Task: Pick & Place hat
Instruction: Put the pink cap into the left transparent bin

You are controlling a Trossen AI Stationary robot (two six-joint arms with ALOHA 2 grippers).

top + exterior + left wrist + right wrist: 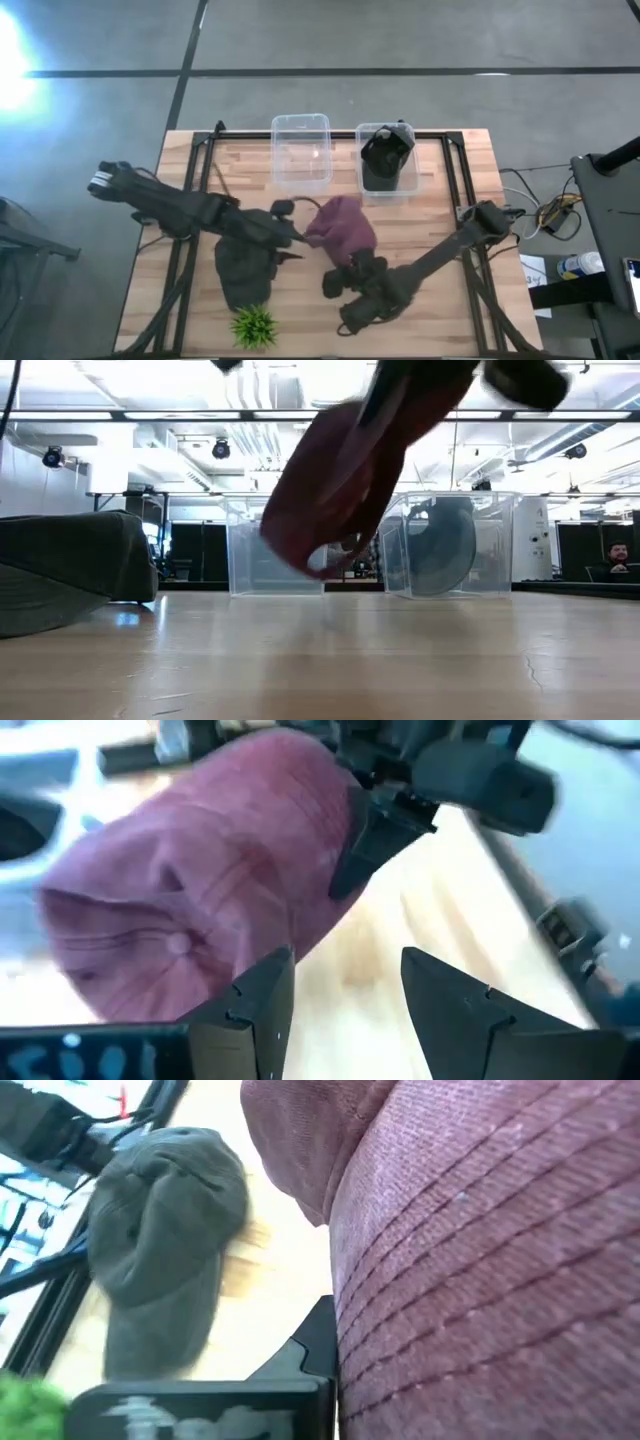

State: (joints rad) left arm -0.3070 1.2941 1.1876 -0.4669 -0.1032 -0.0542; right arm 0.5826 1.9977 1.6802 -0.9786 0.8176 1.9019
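Note:
A maroon cap (341, 228) hangs above the table's middle, clear of the wood in the low view (335, 490). My right gripper (352, 264) is shut on it from the near side. My left gripper (292, 237) is open just left of the cap; in the left wrist view bare table shows between its fingers (345, 1010). A dark grey cap (243, 272) lies flat on the table to the near left. A black cap (386, 152) sits inside the right-hand clear bin. My right gripper pinches the maroon cap's stitched brim (450, 1280) between its two fingers; one finger (305, 1355) shows beside the cloth, the other is hidden behind it. The cap is lifted clear of the table and its crown (300, 530) hangs tilted below the fingers.
Two clear plastic bins stand at the far edge: an empty one (300, 150) and the one with the black cap (388, 185). A small green plant (255, 326) stands at the near edge. Bare wood lies at the table's near right. A person sits far behind (618, 555).

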